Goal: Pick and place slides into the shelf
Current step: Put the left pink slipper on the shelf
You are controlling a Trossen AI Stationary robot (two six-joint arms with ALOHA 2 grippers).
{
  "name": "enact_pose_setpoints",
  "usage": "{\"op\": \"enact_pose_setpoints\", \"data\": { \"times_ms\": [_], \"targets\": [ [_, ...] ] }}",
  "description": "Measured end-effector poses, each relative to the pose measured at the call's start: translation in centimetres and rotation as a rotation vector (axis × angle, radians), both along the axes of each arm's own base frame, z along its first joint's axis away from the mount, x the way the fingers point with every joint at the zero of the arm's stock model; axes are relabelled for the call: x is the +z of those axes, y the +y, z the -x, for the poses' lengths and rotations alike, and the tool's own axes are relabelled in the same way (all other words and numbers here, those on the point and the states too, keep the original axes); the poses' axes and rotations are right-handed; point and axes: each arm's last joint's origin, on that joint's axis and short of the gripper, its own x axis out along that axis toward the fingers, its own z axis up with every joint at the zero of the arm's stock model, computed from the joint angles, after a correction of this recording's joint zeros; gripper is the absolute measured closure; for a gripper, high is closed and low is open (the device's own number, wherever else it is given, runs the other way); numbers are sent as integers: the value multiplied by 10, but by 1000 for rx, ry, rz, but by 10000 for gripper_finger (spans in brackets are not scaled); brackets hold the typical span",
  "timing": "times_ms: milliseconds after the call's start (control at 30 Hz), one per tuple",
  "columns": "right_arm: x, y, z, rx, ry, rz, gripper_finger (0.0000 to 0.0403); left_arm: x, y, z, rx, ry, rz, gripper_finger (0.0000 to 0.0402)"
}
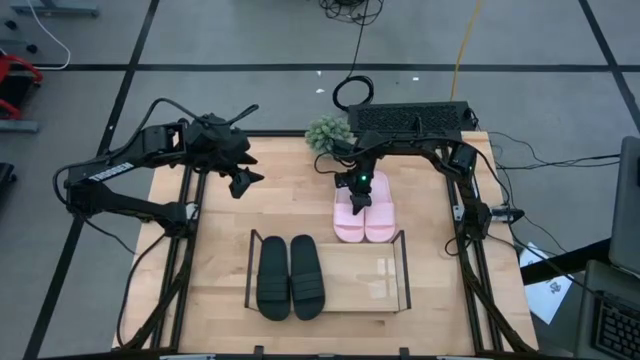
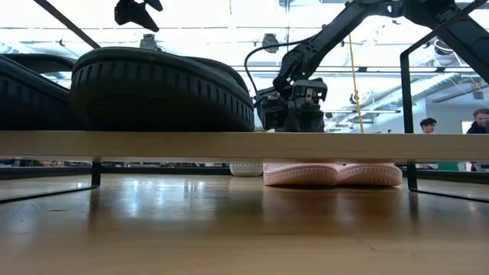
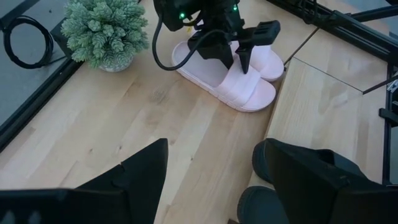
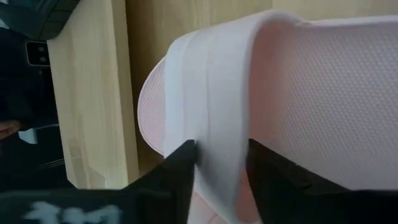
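Note:
The pale pink slides (image 1: 372, 222) (image 2: 332, 174) lie side by side, soles on the table, just beyond the shelf. My right gripper (image 1: 358, 192) (image 3: 231, 57) stands over the left one, closing on its strap. The black slides (image 1: 290, 278) (image 2: 153, 88) sit together on the left half of the shelf (image 1: 375, 285), a low rack with a light wooden board and a thin black frame. My left gripper (image 1: 243, 180) (image 3: 211, 171) hangs open above the table, left of the pink pair and beyond the shelf. My right gripper (image 4: 221, 149) has the wide top strap (image 4: 214, 124) of the left pink slide between its two fingers (image 4: 180, 165). It comes from above, pointing down. The slide still lies flat, its sole on the table (image 2: 298, 177).
A small green plant (image 1: 328, 133) (image 3: 102, 31) stands at the table's far edge, just left of the pink slides. A black box (image 1: 410, 118) sits behind it. The shelf's right half (image 1: 380, 270) holds nothing. People show in the room beyond the table (image 2: 428, 126).

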Motion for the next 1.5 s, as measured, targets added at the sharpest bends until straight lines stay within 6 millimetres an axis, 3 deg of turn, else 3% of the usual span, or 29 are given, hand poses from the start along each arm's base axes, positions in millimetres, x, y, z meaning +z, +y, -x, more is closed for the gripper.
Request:
{"op": "enact_pose_setpoints", "data": {
  "times_ms": [233,500,667,900,1000,1167,1333,1500],
  "targets": [
    [0,1,0,2,-3,-1,385,0,0,0,0,0,0,135],
    [8,2,2,-2,-4,9,396,0,0,0,-1,0,-2,135],
    [40,3,6,-23,-68,66,398,0,0,0,-1,0,-2,135],
    [110,16,18,-80,-245,102,400,0,0,0,7,-2,6,135],
    [133,33,23,-86,-290,54,401,0,0,0,17,-3,15,135],
    [152,85,21,0,-295,-8,402,0,0,0,21,-5,20,135],
    [150,141,7,127,-300,-64,402,0,0,0,23,-5,22,135],
    [138,167,-8,157,-292,-62,402,0,0,0,29,-6,27,135]
  ]
}}
